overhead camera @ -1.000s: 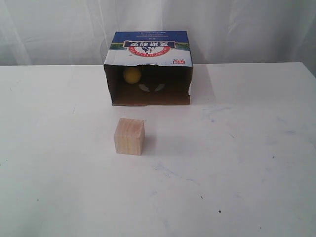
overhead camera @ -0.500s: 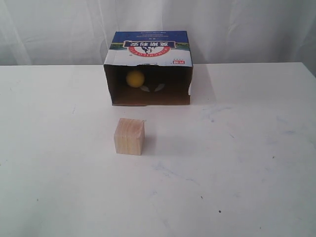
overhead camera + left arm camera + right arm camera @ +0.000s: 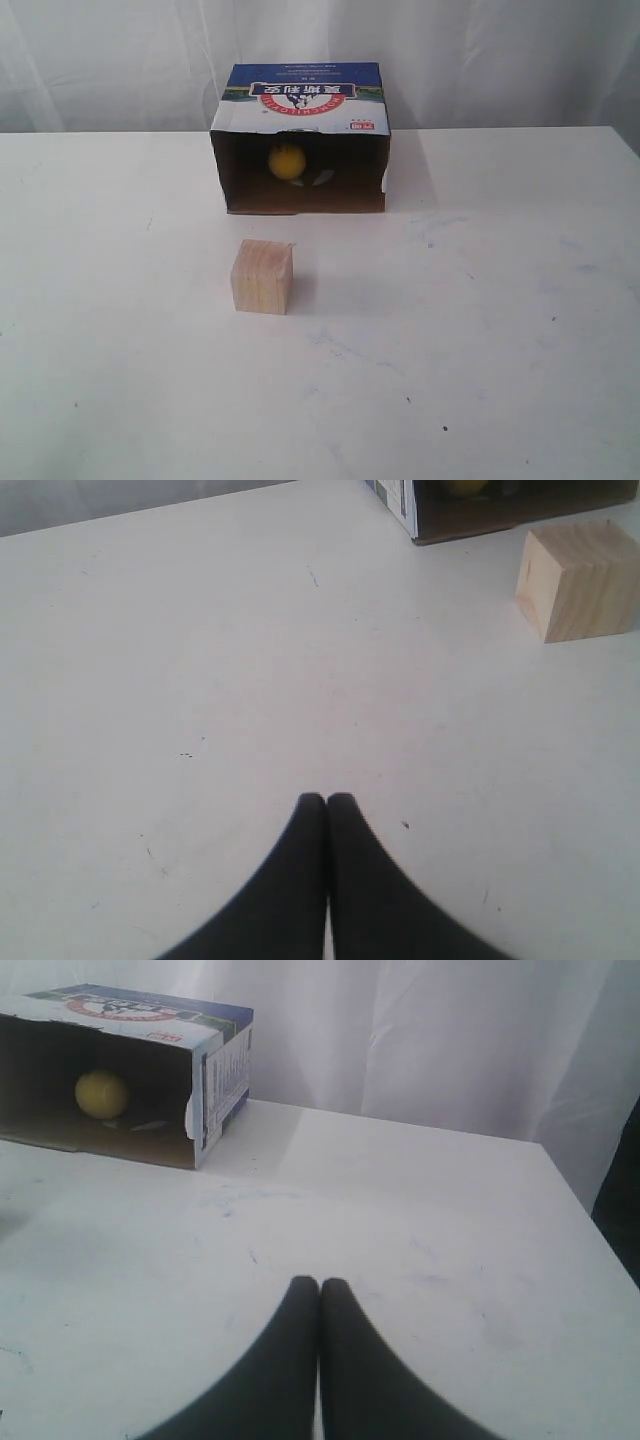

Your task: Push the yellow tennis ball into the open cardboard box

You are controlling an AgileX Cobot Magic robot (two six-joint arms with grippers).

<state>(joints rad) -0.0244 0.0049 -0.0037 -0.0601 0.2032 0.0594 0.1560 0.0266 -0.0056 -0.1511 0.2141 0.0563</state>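
Observation:
The yellow tennis ball (image 3: 287, 161) lies inside the open cardboard box (image 3: 300, 95), against its dark back; the right wrist view also shows the ball (image 3: 101, 1094) within the box (image 3: 215, 1070). Only a sliver of the ball (image 3: 463, 486) and a corner of the box (image 3: 500, 515) show in the left wrist view. My left gripper (image 3: 327, 800) is shut with nothing in it, over bare table well short of the box. My right gripper (image 3: 320, 1284) is shut and empty too, far from the box. Neither gripper appears in the exterior view.
A pale wooden cube (image 3: 262, 276) stands on the white table (image 3: 500, 300) in front of the box mouth, also seen as the cube (image 3: 577, 579) in the left wrist view. A white curtain (image 3: 480, 50) hangs behind. The table's far edge (image 3: 560, 1175) runs well beyond the right gripper.
The ball has rolled to the right and slightly forward inside the box. The box and cube have not moved.

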